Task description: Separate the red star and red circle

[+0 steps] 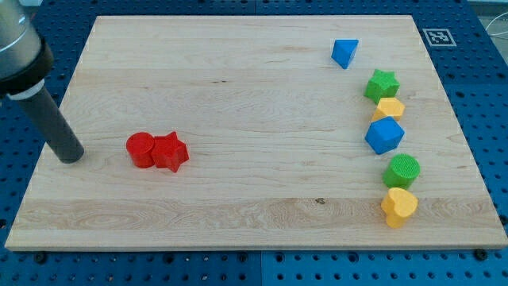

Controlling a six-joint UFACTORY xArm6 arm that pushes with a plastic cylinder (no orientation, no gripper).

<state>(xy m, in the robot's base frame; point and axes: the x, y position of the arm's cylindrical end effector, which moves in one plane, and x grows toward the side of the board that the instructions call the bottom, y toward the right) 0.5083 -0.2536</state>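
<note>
My tip [71,156] rested on the desk [238,206], holding nothing. Just to its right in the view, the red circle [141,149] touched the red star [171,151]; the pair's long axis ran left-right.

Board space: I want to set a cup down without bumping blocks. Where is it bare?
Bare: the wide middle between the red star and the blue cube, plus the bottom strip. Crowded: the right-edge column from green star to yellow heart. My tip sits left of the red circle.
</note>
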